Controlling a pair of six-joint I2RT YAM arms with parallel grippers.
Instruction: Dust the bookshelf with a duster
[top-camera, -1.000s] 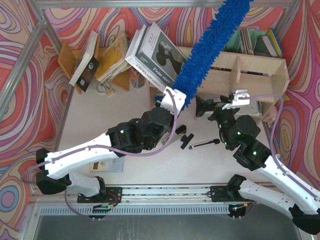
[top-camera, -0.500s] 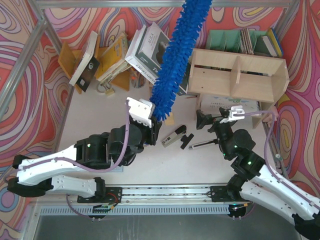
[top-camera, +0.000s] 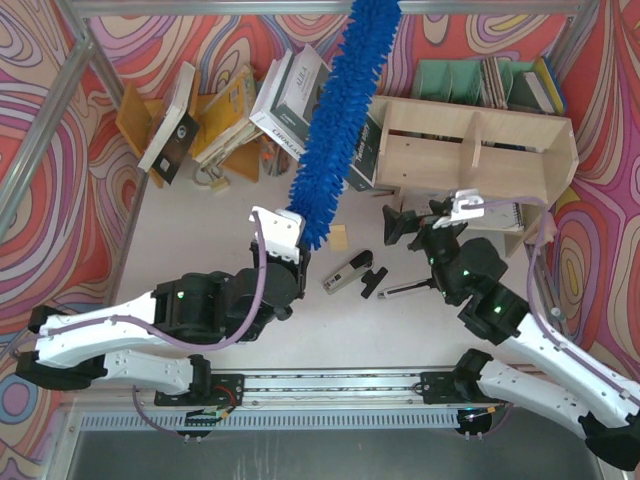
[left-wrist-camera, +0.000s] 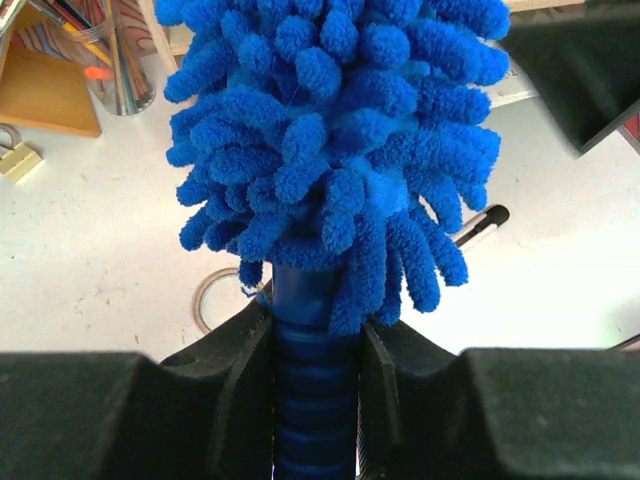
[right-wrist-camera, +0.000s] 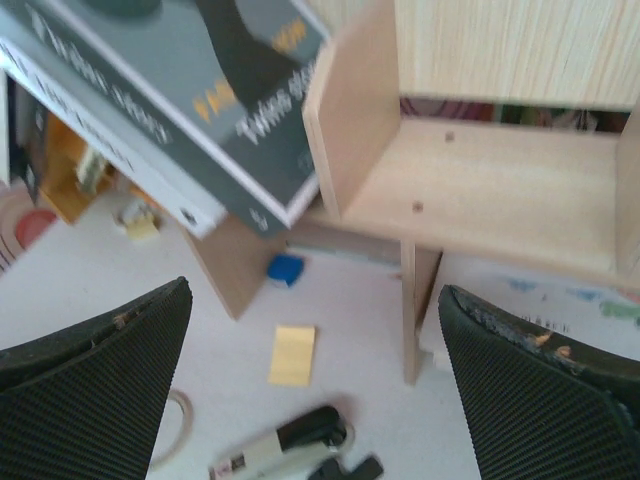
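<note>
Left wrist: left claw (left-wrist-camera: 318, 340) clamps fluffy bright-blue chenille duster (left-wrist-camera: 340, 130) by stiff handle, best hold; head beyond claw seems soft, light. Right claw (right-wrist-camera: 315, 290) agape, empty.

Bookshelf (top-camera: 500, 160) sits far right on the surface (top-camera: 200, 230), rack of tilted books (top-camera: 135, 112) far left. The duster (top-camera: 335, 120) sticks up between them out of the left pincer (top-camera: 297, 240). Stapler (top-camera: 346, 273) and pen (top-camera: 408, 288) lie in front, beside the right pincer (top-camera: 398, 222).

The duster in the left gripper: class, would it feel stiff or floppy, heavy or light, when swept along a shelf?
Probably light: the left gripper holds the duster raised by its ribbed handle alone. The head runs straight, suggesting a stiffish core; its fluffy strands should yield softly. The ribs likely resist slipping.
</note>
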